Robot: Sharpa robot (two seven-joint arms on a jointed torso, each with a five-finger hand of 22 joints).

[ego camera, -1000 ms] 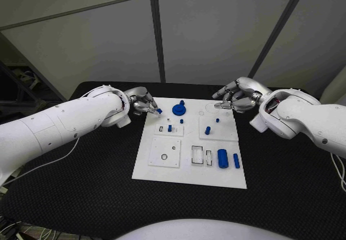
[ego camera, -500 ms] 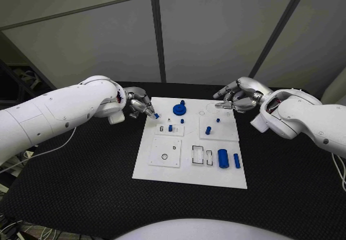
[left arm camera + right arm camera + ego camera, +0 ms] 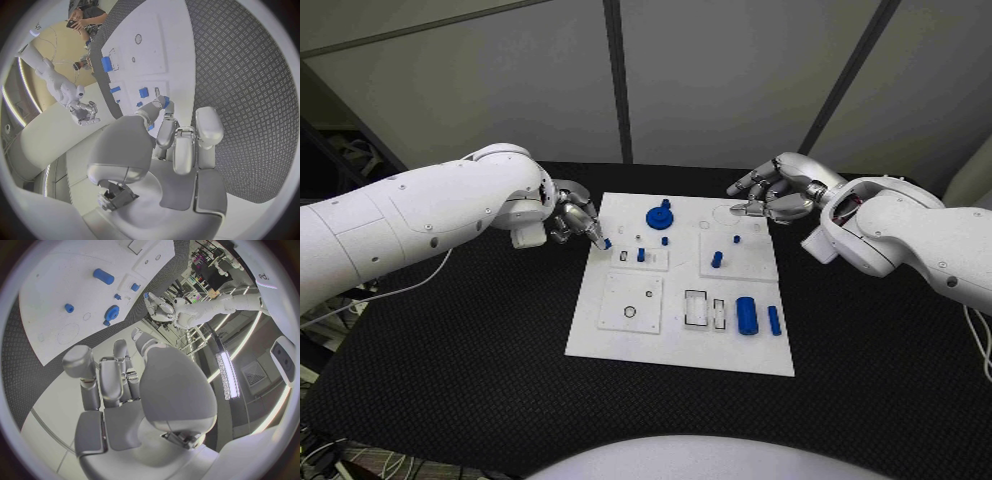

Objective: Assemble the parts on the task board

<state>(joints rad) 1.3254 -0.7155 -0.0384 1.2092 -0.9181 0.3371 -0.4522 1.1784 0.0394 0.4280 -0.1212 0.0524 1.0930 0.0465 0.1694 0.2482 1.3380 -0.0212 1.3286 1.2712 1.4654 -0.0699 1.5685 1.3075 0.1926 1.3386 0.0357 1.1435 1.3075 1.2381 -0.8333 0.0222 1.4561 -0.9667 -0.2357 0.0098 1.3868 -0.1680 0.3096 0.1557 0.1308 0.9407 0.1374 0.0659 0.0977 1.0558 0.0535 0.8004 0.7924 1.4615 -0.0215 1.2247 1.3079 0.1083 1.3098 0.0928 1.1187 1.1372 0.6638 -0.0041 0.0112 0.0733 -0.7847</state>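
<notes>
The white task board lies in the middle of the black table. My left hand hovers at the board's far left edge and pinches a small blue part between fingertips; the left wrist view shows the same blue part at the fingertips. A small blue peg stands in the board just beside it. A blue round knob piece sits at the board's far side. My right hand hangs over the far right corner, fingers loosely bent, holding nothing.
More blue pieces stand on the board: a peg, a thick cylinder and a slim bar near the right edge. Rectangular slots and a round hole lie in the near half. Black mat surrounds the board.
My left hand has carried the small blue part nearer, down along the board's left edge toward the standing peg. The right hand has stayed where it was.
</notes>
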